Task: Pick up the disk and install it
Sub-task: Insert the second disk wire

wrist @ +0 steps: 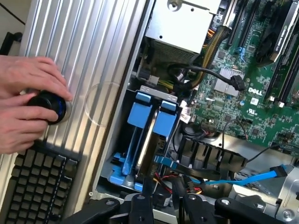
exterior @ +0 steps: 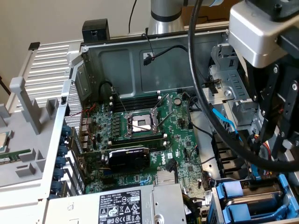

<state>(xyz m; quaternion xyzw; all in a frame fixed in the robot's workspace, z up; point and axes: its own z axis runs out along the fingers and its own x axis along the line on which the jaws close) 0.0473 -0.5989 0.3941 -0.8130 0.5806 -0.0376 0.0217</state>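
The open computer case [exterior: 70, 121] lies on its side, its green motherboard [exterior: 140, 135] bare. In its corner bay stands the disk [wrist: 150, 140] on edge between blue plastic rails [wrist: 140, 114], seated among cables. The gripper [wrist: 161, 198] hangs just over it, but I cannot tell how its jaws stand. The disk looks stiff, fairly heavy and smooth-sided, delicate inside; I'd take it by the rails. A person's hands [wrist: 23, 107] work a black knob [wrist: 49, 106] beside a keyboard [wrist: 39, 186].
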